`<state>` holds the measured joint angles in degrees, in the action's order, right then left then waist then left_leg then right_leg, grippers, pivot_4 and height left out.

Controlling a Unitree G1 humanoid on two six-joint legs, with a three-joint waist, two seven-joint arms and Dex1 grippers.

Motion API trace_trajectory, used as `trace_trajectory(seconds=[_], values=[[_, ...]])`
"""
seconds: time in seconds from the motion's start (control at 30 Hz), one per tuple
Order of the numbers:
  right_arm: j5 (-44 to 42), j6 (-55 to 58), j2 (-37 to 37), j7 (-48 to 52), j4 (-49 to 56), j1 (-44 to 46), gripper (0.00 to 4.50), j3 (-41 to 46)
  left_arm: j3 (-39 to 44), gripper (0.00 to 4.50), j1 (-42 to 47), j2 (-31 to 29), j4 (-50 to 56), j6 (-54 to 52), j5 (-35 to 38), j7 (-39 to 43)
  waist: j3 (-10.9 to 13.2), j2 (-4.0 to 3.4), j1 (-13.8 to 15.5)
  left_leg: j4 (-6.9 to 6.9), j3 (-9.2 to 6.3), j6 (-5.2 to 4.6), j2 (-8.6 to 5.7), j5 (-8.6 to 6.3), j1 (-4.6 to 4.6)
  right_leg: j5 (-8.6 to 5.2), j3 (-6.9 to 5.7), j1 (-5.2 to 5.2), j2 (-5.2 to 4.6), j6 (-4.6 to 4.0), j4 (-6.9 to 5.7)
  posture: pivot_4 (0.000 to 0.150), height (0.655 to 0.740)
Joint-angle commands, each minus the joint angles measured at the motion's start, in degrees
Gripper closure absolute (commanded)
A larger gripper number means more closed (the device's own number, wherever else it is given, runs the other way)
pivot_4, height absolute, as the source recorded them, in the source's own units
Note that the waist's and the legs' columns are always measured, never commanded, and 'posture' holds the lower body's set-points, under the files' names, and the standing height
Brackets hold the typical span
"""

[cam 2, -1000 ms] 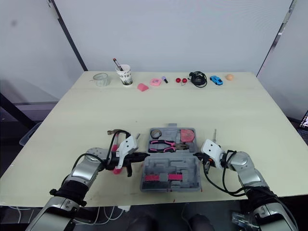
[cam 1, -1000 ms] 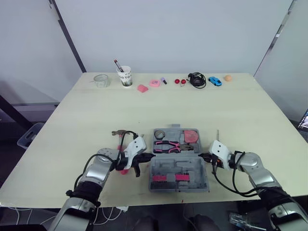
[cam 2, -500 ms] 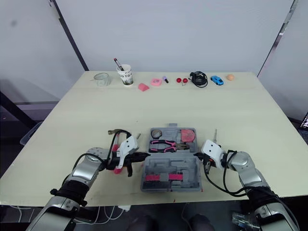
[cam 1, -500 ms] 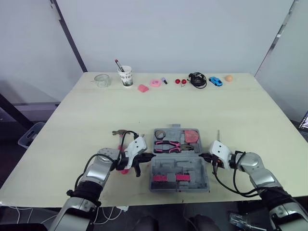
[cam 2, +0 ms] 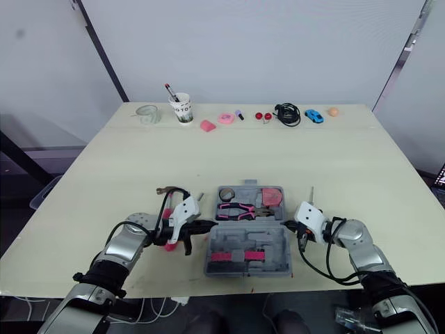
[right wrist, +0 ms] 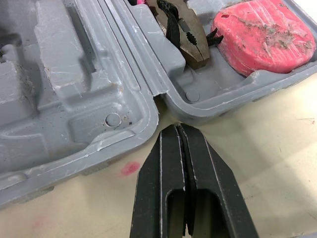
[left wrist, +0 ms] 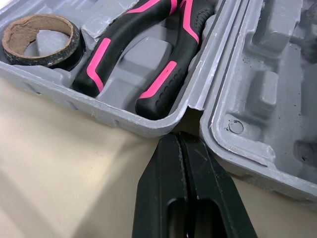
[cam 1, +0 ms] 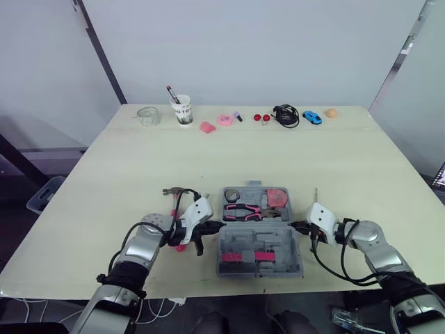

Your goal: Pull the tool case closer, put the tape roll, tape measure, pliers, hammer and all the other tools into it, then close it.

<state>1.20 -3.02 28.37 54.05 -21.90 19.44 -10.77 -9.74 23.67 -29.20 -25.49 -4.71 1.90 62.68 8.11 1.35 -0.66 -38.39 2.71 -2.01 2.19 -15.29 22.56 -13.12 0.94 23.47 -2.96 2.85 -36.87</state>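
i see the open tool case (cam 1: 240, 240) near the front edge of the table (cam 1: 278, 153), holding pliers (left wrist: 168, 74), tape roll (left wrist: 64, 54) and pink tape measure (right wrist: 262, 34). left end effector (left wrist: 179, 139) and right end effector (right wrist: 177, 130) both pinched together, empty, tips at its hinge ends. hammer (cam 1: 174, 193) on the table beside the case

Wide bare stretch of pale wooden table (cam 1: 229, 156) btw far row of small items & open grey plastic tool case (cam 1: 259, 240): free passage. Case's L flank blocked by black-fingered left gripper (cam 1: 214, 227) & metal-headed hammer (cam 1: 174, 191); R flank by right gripper (cam 1: 293, 225), w/ thin rod-like tool (cam 1: 315, 193) just beyond.
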Motion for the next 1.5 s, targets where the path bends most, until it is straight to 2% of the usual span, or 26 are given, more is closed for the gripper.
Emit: trace_trajectory(seconds=[0.03, 0.27, 0.47, 0.77, 0.83, 0.87, 0.93, 0.97, 1.0, 1.1, 1.13, 1.2, 1.5], values=[[-2.51, 0.49, 1.61, 0.06, 5.14, -0.82, 4.50, 2.49, 0.77, 4.47, -1.10, -1.41, 2.96, -0.44, 0.99, 0.13, 0.00, 0.00, -0.04, 0.00, 0.00, 0.00, 0.00, 0.00, 0.00, 0.00, 0.00, 0.00, 0.00, 0.00, 0.00, 0.150, 0.7400], [-7.89, 5.11, 2.87, -0.60, 12.45, -3.37, 4.50, 6.41, 3.55, 4.47, -3.93, -4.22, 12.39, -4.91, 4.21, -0.86, 0.01, 0.01, -0.06, 0.01, -0.08, 0.00, 0.02, 0.00, 0.03, 0.00, 0.00, 0.03, 0.00, 0.00, 0.00, 0.150, 0.7400], [-15.08, 9.81, 3.67, -2.16, 20.67, -7.86, 4.50, 13.08, 9.94, 4.47, -9.85, -7.43, 24.29, -8.93, 9.65, -2.72, 0.03, 0.00, 0.04, 0.02, -0.24, 0.00, 0.06, 0.00, 0.05, 0.00, 0.02, 0.03, -0.05, 0.00, 0.04, 0.150, 0.7400], [-20.17, 11.18, 3.64, -6.99, 27.51, -18.14, 4.50, 21.38, 26.11, 4.47, -21.35, -2.38, 34.03, -11.64, 21.86, -13.23, 0.04, 0.00, 0.10, 0.04, -0.33, 0.00, 0.13, -0.01, 0.05, -0.02, 0.01, 0.03, -0.15, -0.01, 0.06, 0.150, 0.7400], [-20.25, 10.99, 3.72, -8.64, 28.95, -21.02, 4.50, 23.41, 29.29, 3.97, -25.47, -1.19, 35.26, -10.76, 23.10, -14.95, 0.04, -0.01, 0.00, 0.04, -0.30, 0.00, 0.12, -0.01, 0.04, -0.03, 0.02, 0.03, -0.16, -0.03, 0.06, 0.150, 0.7400], [-21.23, 11.66, 3.31, -9.71, 29.83, -22.42, 4.26, 24.85, 30.24, 3.67, -27.76, -1.33, 35.51, -9.72, 22.58, -15.23, 0.03, 0.01, -0.03, 0.06, -0.26, 0.00, 0.15, -0.01, 0.01, -0.04, 0.06, 0.03, -0.18, -0.04, 0.06, 0.150, 0.7400], [-22.14, 11.71, 2.98, -11.08, 31.12, -25.55, 3.71, 27.41, 32.81, 2.76, -31.43, -0.91, 35.30, -8.75, 22.45, -16.80, 0.04, 0.01, -0.01, 0.07, -0.24, 0.00, 0.13, -0.01, 0.00, -0.09, 0.06, 0.04, -0.17, -0.12, 0.07, 0.150, 0.7400], [-22.65, 11.35, 2.68, -11.53, 31.56, -27.32, 3.27, 28.67, 33.78, 2.32, -33.48, -0.96, 35.02, -7.67, 22.22, -16.77, 0.03, 0.03, 0.06, 0.08, -0.22, 0.00, 0.14, -0.01, -0.03, -0.14, 0.07, 0.03, -0.17, -0.21, 0.07, 0.150, 0.7400], [-22.87, 10.76, 2.48, -11.78, 31.76, -28.82, 2.63, 29.55, 34.46, 1.71, -35.12, -0.94, 34.83, -6.50, 22.18, -16.68, 0.03, 0.03, 0.05, 0.08, -0.24, 0.01, 0.15, -0.01, -0.02, -0.16, 0.05, 0.03, -0.17, -0.23, 0.07, 0.150, 0.7400], [-23.55, 9.21, 1.51, -12.35, 32.12, -32.77, 1.39, 31.60, 36.14, 0.53, -39.32, -0.40, 33.55, -4.20, 22.14, -16.78, 0.01, 0.05, 0.37, 0.06, -0.22, 0.01, 0.16, -0.01, -0.03, -0.16, 0.05, 0.04, -0.21, -0.23, 0.07, 0.150, 0.7400], [-23.74, 8.59, 1.10, -12.39, 32.27, -34.30, 0.78, 32.33, 36.55, 0.00, -40.91, -0.23, 32.76, -3.24, 22.03, -16.48, 0.01, 0.05, 0.40, 0.06, -0.20, 0.01, 0.16, -0.01, -0.05, -0.16, 0.06, 0.03, -0.24, -0.23, 0.08, 0.150, 0.7400], [-24.38, 7.82, 0.47, -12.23, 32.48, -36.74, 0.13, 33.57, 37.36, 0.00, -42.95, 0.18, 31.57, -1.88, 22.40, -16.33, 0.01, 0.04, 0.40, 0.07, -0.17, 0.01, 0.16, -0.02, -0.05, -0.17, 0.07, 0.04, -0.28, -0.23, 0.09, 0.150, 0.7400], [-28.62, 3.99, -3.46, -10.92, 29.49, -47.34, 0.13, 40.07, 40.83, 0.00, -48.87, 1.03, 30.29, 1.33, 24.05, -16.80, 0.00, 0.05, 0.42, 0.10, -0.18, 0.03, 0.20, -0.04, -0.02, -0.22, -0.03, 0.16, -0.67, -0.16, 0.13, 0.150, 0.7400]])
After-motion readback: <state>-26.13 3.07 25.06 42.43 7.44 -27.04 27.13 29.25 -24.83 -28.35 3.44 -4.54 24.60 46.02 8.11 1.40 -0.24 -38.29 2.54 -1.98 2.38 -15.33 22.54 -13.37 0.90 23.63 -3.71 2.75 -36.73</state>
